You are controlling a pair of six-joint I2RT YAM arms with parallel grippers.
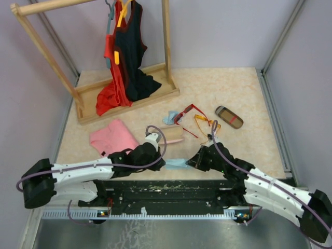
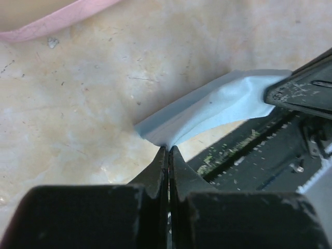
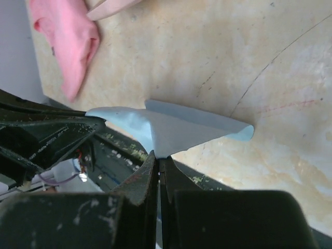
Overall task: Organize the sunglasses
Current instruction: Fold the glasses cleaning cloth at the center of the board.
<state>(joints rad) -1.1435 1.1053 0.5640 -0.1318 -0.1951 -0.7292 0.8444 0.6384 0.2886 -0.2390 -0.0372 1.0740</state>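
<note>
The left fingers (image 2: 165, 155) are pressing fully together, and they are pinching one corner of a light blue cloth (image 2: 218, 106). The right fingers (image 3: 158, 155) are also pressing together with no gap, and they are gripping the same cloth from the opposite side. In the top view the two arms are meeting at the near edge of the table (image 1: 244, 88), and the cloth is hanging stretched between the two pairs of fingers, close to the dark base plate of the arms.

The red sunglasses (image 1: 188, 111) are lying further back, near the middle of the table, with the temples unfolded. The orange-yellow sunglasses (image 1: 203, 123) are lying just beside them on the right. The two frames are very close, and I cannot tell if they are touching. Neither arm is touching the sunglasses.

A second light blue cloth (image 1: 169, 118) is lying just left of the red frame. A beige case with a pink edge (image 1: 171, 134) is lying in front of this cloth, close to the left wrist. A brown striped case (image 1: 229, 116) is lying to the right of the orange-yellow pair, apart from it. A pink garment (image 1: 111, 136) is lying on the left part of the table. Behind it a wooden rack (image 1: 166, 46) is standing, and a red top and a black top are hanging on it.
</note>
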